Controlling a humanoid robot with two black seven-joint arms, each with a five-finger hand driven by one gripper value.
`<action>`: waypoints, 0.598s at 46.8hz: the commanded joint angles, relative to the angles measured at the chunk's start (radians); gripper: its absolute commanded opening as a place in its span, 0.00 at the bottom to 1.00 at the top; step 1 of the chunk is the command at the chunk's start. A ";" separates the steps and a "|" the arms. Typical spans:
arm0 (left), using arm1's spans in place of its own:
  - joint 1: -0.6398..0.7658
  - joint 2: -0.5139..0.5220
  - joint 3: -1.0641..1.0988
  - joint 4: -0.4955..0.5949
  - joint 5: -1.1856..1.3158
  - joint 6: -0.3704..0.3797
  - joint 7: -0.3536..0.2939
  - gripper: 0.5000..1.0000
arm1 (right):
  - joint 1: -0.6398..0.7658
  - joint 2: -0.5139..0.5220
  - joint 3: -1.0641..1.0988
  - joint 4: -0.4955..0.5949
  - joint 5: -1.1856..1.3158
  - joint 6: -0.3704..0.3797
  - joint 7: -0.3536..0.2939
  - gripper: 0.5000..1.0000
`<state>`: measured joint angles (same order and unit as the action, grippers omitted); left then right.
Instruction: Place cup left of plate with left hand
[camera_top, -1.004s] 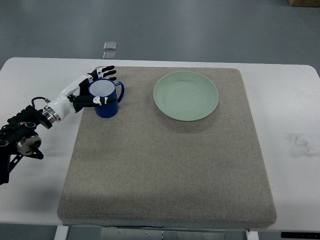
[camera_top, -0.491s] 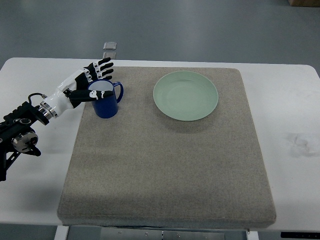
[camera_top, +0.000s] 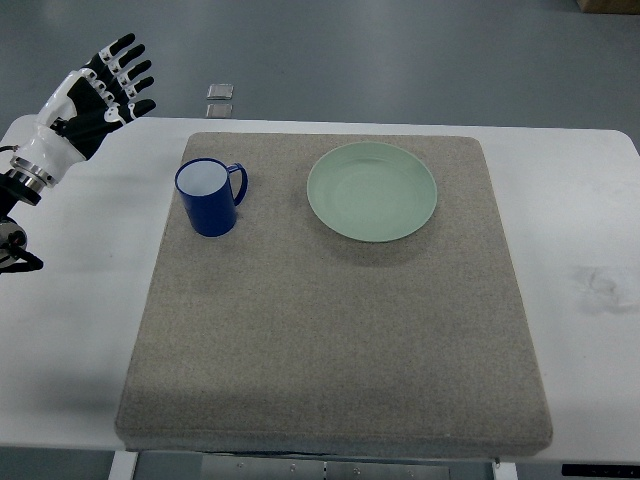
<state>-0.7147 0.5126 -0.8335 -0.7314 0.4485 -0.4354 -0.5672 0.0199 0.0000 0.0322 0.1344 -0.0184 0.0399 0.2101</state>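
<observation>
A blue cup (camera_top: 210, 197) with a white inside stands upright on the grey mat (camera_top: 330, 330), its handle pointing right. It sits to the left of the pale green plate (camera_top: 372, 191), with a gap between them. My left hand (camera_top: 100, 85) is raised at the upper left, well clear of the cup, fingers spread and holding nothing. No right arm shows in the picture.
The mat lies on a white table (camera_top: 580, 250). Two small square floor fittings (camera_top: 220, 99) show beyond the table's far edge. A faint smudge (camera_top: 600, 285) marks the table at the right.
My left hand let go of the cup and drew back up and to the left, fingers opening. The cup stays where it was set.
</observation>
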 joint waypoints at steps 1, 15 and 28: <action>-0.019 -0.009 0.001 0.001 -0.047 0.055 0.042 0.96 | 0.000 0.000 0.000 0.001 0.000 0.000 0.000 0.86; -0.060 -0.089 0.002 0.007 -0.137 0.257 0.184 0.94 | 0.000 0.000 0.000 0.001 0.000 0.000 0.000 0.86; -0.069 -0.152 0.001 0.043 -0.218 0.336 0.270 0.96 | 0.000 0.000 0.000 -0.001 0.000 0.000 0.000 0.86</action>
<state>-0.7838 0.3687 -0.8329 -0.6984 0.2491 -0.0947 -0.2964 0.0199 0.0000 0.0322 0.1342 -0.0184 0.0399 0.2102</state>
